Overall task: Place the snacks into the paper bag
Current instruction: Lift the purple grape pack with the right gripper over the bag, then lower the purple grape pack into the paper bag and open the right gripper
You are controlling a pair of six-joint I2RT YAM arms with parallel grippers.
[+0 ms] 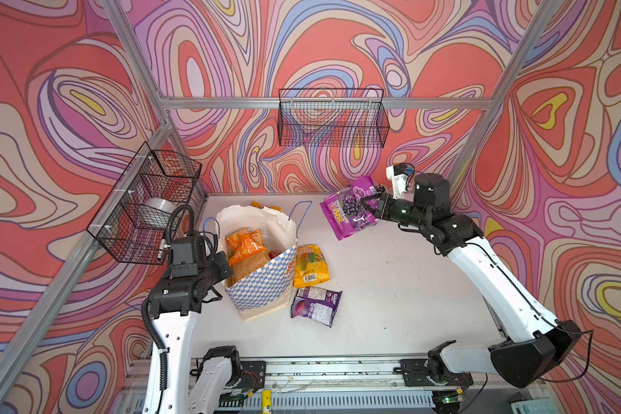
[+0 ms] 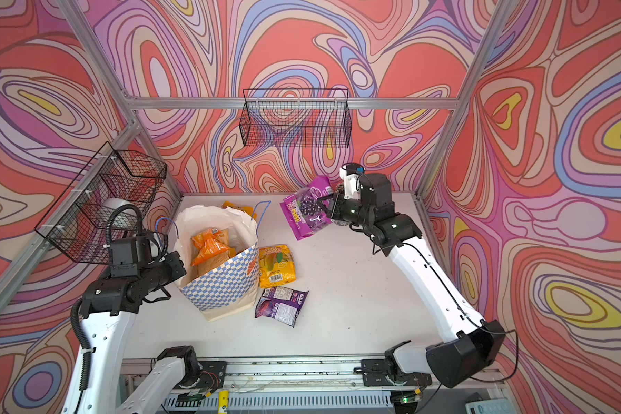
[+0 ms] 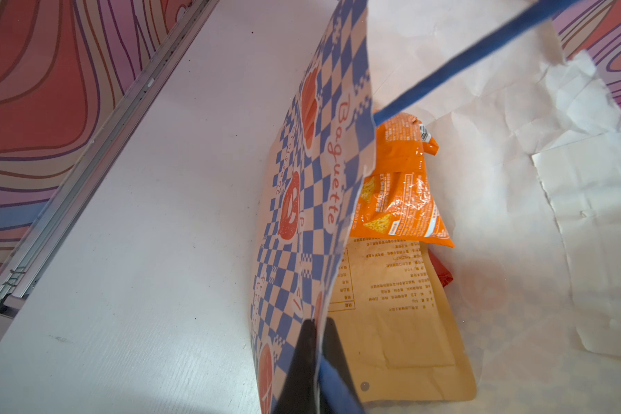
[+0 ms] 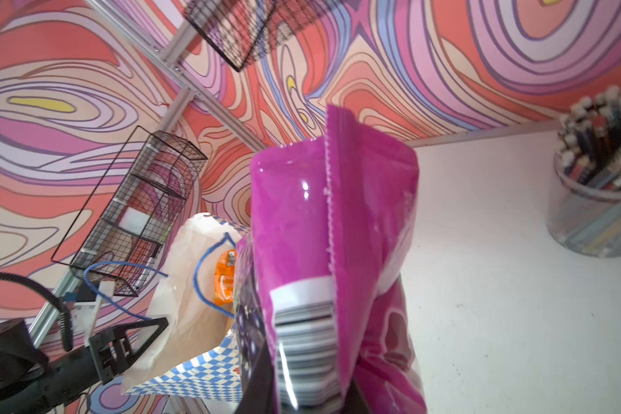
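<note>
— Purple packet [image 4: 330,251] fills our right wrist view; our right claw [image 1: 368,205] clamps it aloft, well right of the paper bag [image 1: 262,286].
— Our left claw [image 3: 316,344] pinches the bag's rim; orange packet [image 1: 246,243] inside, yellow packet [image 1: 311,265] just beside.

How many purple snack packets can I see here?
2. One crinkly purple plastic packet is held aloft by the right gripper; another lies beside the blue-and-white checkered paper bag. Others may hide inside.
</note>
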